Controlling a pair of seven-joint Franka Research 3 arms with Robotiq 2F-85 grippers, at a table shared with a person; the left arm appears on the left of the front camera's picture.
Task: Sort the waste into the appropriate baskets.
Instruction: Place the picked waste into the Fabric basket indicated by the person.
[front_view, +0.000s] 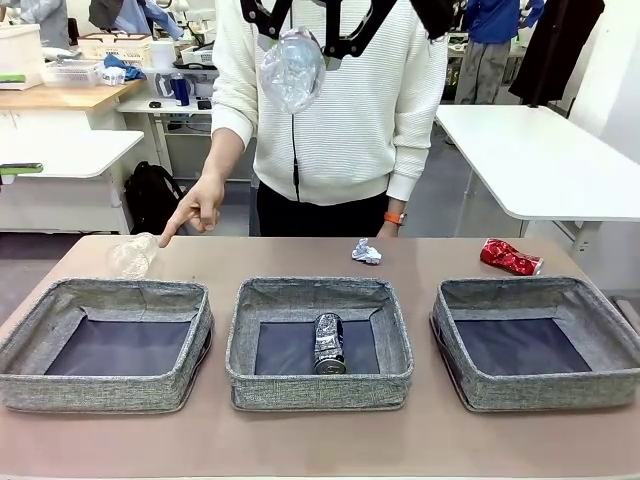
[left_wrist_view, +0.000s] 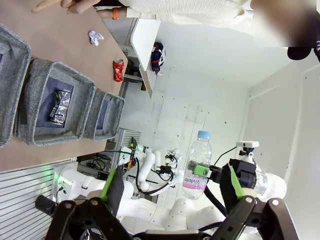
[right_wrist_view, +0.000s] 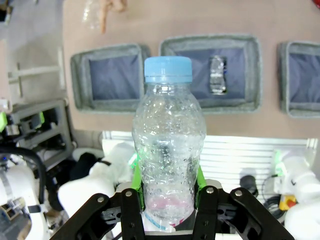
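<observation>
My right gripper (right_wrist_view: 167, 182) is shut on the clear plastic bottle (right_wrist_view: 167, 145) with a blue cap, held level high above the table. From the front, the bottle (front_view: 292, 68) hangs in front of the person's chest. My left gripper (left_wrist_view: 172, 182) is open with nothing in it, also high up. Three grey baskets stand in a row: left (front_view: 60, 290), middle (front_view: 318, 288), right (front_view: 540, 287). A crushed dark blue-silver can (front_view: 329, 343) lies in the middle one. Behind the baskets lie a clear plastic cup (front_view: 133, 255), a white paper wad (front_view: 366, 251) and a crushed red can (front_view: 510, 257).
The person stands at the far edge, and their hand (front_view: 197, 208) points a finger down at the cup. The other hand (front_view: 392, 224) rests near the paper wad. A white table (front_view: 540, 160) stands behind at the right.
</observation>
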